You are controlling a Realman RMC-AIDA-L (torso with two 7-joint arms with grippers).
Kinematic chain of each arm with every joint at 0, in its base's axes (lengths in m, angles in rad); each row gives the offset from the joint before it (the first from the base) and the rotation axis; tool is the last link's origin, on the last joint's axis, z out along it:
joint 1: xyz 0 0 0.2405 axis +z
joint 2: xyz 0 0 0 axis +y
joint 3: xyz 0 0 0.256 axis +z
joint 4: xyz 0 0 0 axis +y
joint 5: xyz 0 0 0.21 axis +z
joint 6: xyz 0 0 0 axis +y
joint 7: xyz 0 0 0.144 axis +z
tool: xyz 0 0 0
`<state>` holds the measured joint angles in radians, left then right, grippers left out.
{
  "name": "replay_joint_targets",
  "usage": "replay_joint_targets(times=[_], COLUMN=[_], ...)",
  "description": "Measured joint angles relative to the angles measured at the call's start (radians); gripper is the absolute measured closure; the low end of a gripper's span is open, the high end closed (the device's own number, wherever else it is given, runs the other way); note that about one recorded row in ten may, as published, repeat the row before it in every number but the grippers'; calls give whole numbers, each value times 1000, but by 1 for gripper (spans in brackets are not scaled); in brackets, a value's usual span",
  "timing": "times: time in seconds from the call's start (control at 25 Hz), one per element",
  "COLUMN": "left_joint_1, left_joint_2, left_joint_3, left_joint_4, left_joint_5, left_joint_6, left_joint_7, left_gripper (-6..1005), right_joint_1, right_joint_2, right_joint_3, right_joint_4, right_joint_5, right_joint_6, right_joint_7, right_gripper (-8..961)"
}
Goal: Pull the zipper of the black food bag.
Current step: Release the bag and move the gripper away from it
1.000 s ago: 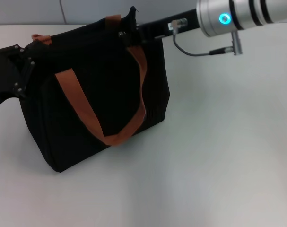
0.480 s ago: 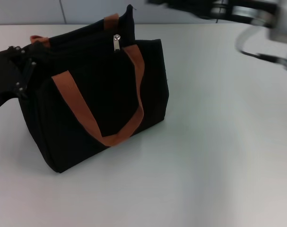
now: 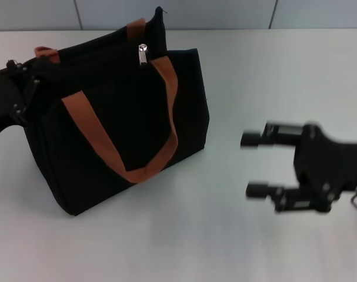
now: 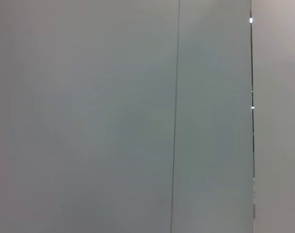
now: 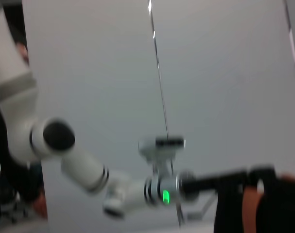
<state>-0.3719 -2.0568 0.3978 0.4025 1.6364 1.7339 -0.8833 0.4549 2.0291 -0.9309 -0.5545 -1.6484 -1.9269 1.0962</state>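
The black food bag [image 3: 116, 117] stands upright on the table at the left, with brown-orange handles [image 3: 96, 132]. The zipper [image 3: 143, 54], a small silver pull tab, hangs at the bag's top edge near its far right end, and nothing holds it. My left gripper [image 3: 26, 91] is against the bag's left end. My right gripper [image 3: 253, 164] is open and empty, blurred, over the table well to the right of the bag. The right wrist view shows my left arm [image 5: 94, 172] reaching to the bag [image 5: 283, 206].
The white table [image 3: 184, 235] spreads in front of and to the right of the bag. A grey panelled wall [image 3: 225, 12] runs behind it. The left wrist view shows only wall panels [image 4: 89, 121].
My right gripper has left the zipper at the bag's top and swung away, toward the front right over the table. The silver pull tab is now uncovered. The left arm barely moved.
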Motion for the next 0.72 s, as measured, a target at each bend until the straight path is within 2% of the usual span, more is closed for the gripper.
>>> replay_joint_targets(times=[0.12, 0.24, 0.32, 0.4, 0.44, 0.48, 0.56, 0.6, 0.68, 0.72], left_joint_1=[3, 11, 14, 21, 28, 28, 45, 45, 53, 53], left_joint_2=[9, 11, 17, 36, 64, 64, 105, 105, 133, 133], left_joint_3=[24, 35, 35, 40, 57, 57, 74, 74, 75, 75], left_joint_4=[6, 13, 19, 35, 62, 62, 121, 121, 160, 160], left_joint_5=[16, 22, 22, 24, 30, 30, 61, 61, 88, 88], left_joint_6=[23, 35, 40, 44, 47, 47, 58, 58, 78, 78], left_joint_7=[-32, -41, -55, -101, -164, -164, -272, -272, -338, -338], left_gripper=[930, 929, 895, 860, 843, 826, 792, 775, 740, 723], right_joint_1=[-15, -16, -16, -15, -12, -12, -8, -8, -8, -8], right_joint_2=[7, 8, 8, 8, 8, 8, 14, 14, 20, 23], right_joint_3=[1, -2, -2, -4, -4, -4, -5, -5, -6, -6], right_joint_4=[8, 16, 18, 25, 35, 35, 47, 47, 48, 49], right_joint_5=[-94, -128, -133, -136, -137, -137, -138, -138, -139, -139], right_joint_6=[52, 63, 63, 67, 76, 76, 97, 97, 114, 122], right_joint_7=[-41, -56, -59, -63, -63, -63, -64, -64, -63, -61], right_gripper=[280, 250, 230, 220, 220, 220, 219, 219, 219, 219])
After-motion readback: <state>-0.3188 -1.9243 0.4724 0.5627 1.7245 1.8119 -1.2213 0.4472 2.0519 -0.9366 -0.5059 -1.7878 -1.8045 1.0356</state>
